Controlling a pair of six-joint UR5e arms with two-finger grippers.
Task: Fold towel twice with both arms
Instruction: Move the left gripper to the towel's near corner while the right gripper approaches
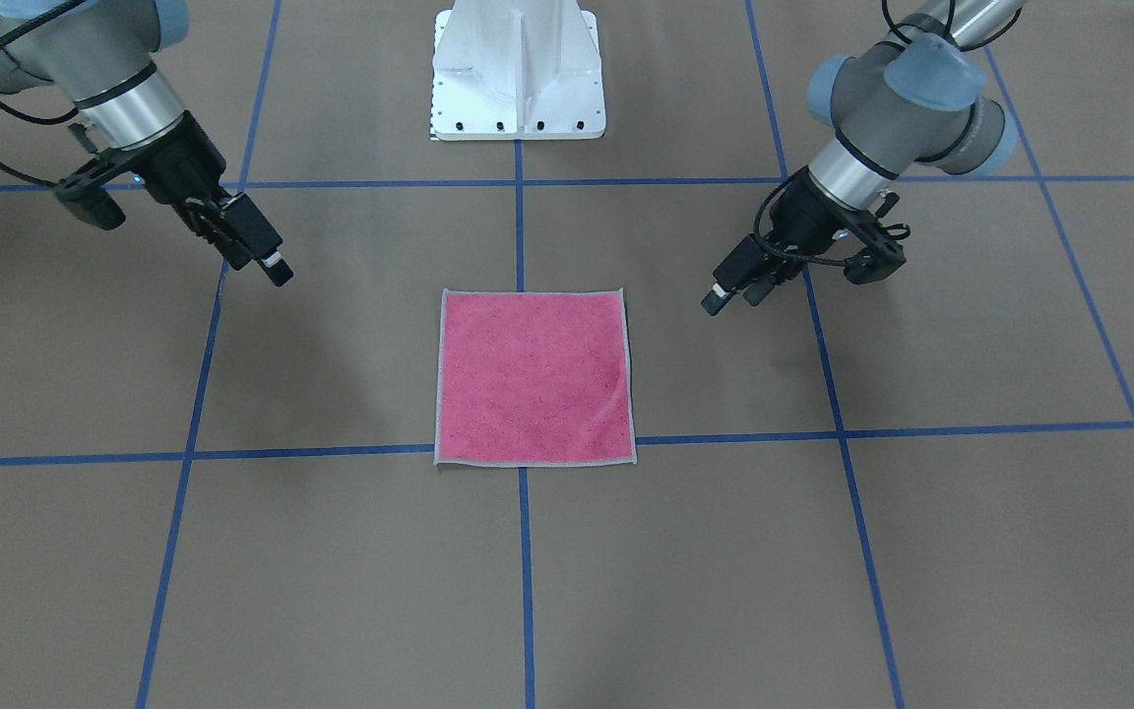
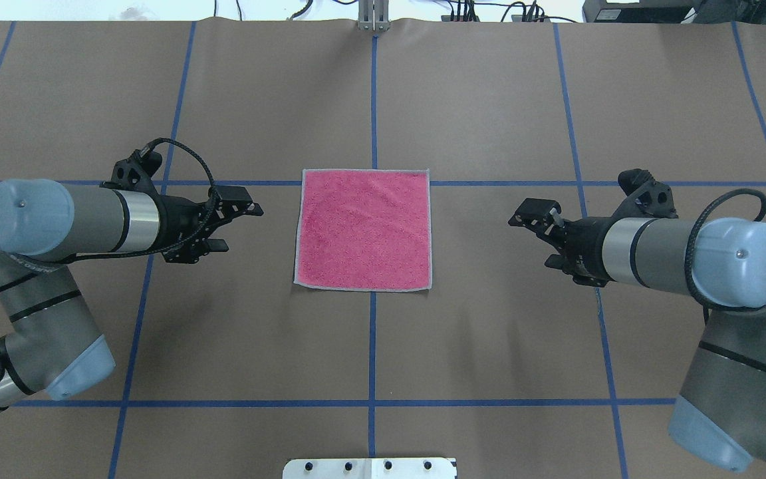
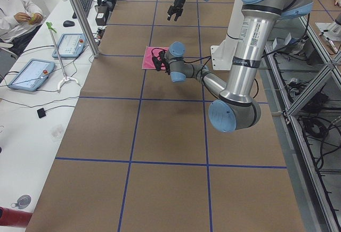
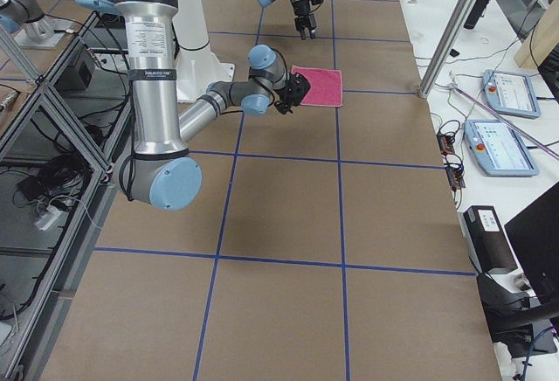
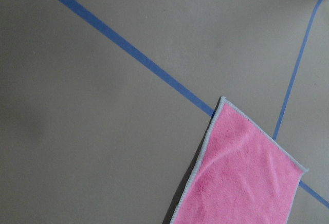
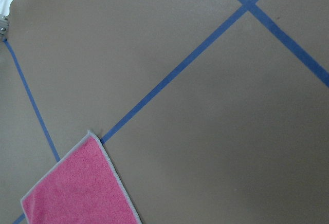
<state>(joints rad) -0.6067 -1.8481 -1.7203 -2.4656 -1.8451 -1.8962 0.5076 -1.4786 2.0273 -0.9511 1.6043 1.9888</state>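
Observation:
The towel (image 1: pixel 535 377) lies flat and unfolded, pink face up with a light grey border, at the table's middle; it also shows in the overhead view (image 2: pixel 364 229). My left gripper (image 2: pixel 242 228) hovers open and empty a short way off the towel's left edge, fingers pointing at it; in the front-facing view (image 1: pixel 732 295) it is on the right. My right gripper (image 2: pixel 530 241) hovers open and empty farther off the towel's right edge, also seen in the front-facing view (image 1: pixel 272 266). Each wrist view shows two towel corners (image 5: pixel 247 178) (image 6: pixel 77 188) and no fingers.
The table is brown paper with a blue tape grid (image 2: pixel 373 346). The white pedestal base (image 1: pixel 518 74) stands at the robot's edge. In the exterior left view a metal post (image 3: pixel 80 16) and tablets (image 3: pixel 29 75) stand on a side desk where an operator sits.

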